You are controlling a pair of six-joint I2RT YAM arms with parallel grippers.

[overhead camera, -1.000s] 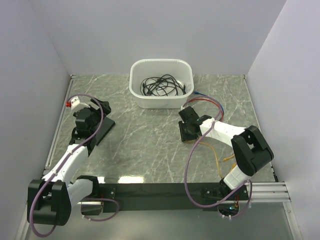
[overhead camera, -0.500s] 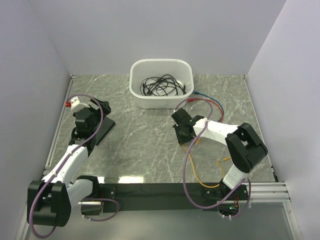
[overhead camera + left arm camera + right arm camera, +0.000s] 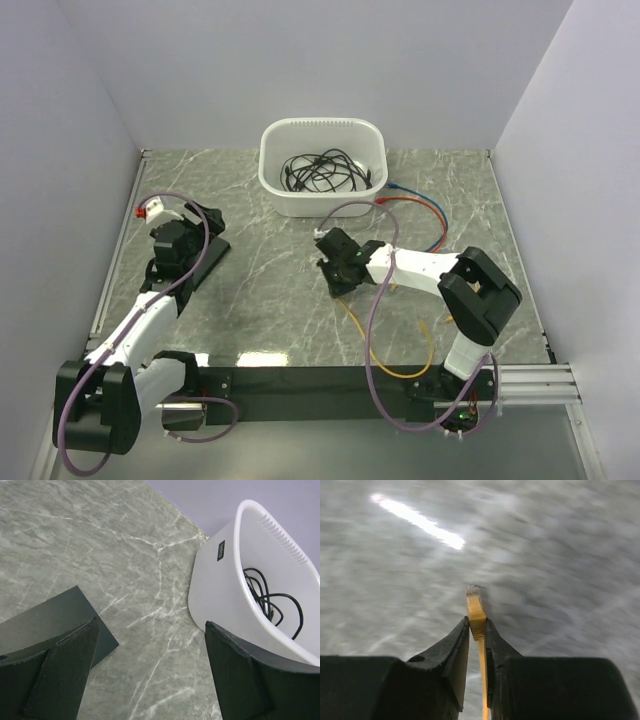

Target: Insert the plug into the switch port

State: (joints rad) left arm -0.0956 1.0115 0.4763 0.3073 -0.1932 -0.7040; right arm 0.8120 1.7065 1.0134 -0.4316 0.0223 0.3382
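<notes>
My top camera hangs high behind the rig and looks down on the whole table [image 3: 270, 290], with the near edge at 6 o'clock and the tub [image 3: 322, 205] at 12. The left wrist camera rides low and close, facing past the left gripper [image 3: 150, 625] toward that same tub at its 2 o'clock, so both views share it. The right wrist camera is nearest of all, peering along the right gripper [image 3: 477, 622] at the plug [image 3: 474, 605] and the blurred table.
</notes>
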